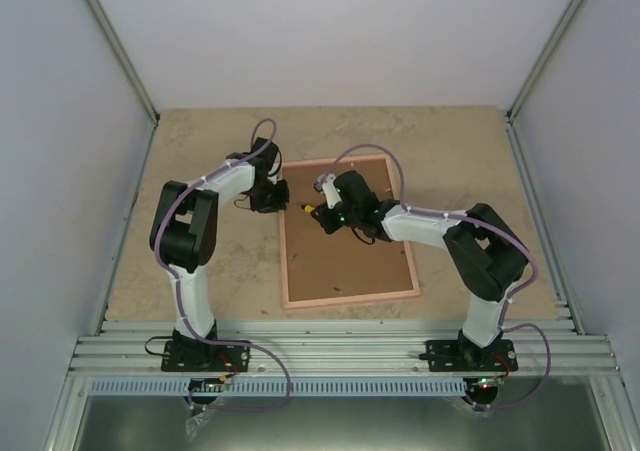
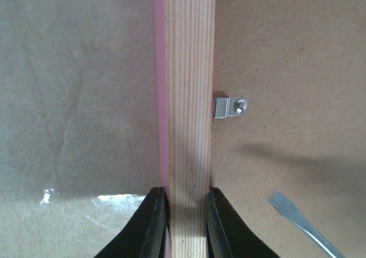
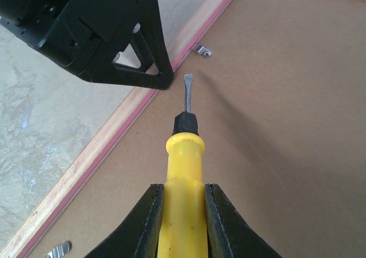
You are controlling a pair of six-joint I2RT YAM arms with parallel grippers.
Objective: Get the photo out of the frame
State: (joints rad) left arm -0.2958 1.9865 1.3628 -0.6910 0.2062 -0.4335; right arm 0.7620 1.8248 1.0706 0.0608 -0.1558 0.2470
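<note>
the left gripper [image 2: 186,199] is clenched on the left rail of the frame [image 2: 189,86], with one finger against the pink outer edge and the other against the inner side of the bare wood. this most likely pins the frame so it cannot slide while the other arm works. the right gripper [image 3: 184,194] grasps the yellow handle of a screwdriver [image 3: 184,155]. its flat blade is aimed low over the backing board [image 3: 274,132] toward that rail, close to the left gripper and a little short of a small metal clip [image 2: 230,107] with a screw, which sits at the seam between rail and board. the tool seems held this way to turn or lift the clip, which looks to keep the board in. another clip shows farther along the same rail in the right wrist view. the frame lies face down on the beige table [image 1: 200,131], a thin pink rim around a brown board that fills it, slightly skewed between the two arms. the photo cannot be seen; i judge it sits under the board, facing the table, not yet taken out.
</note>
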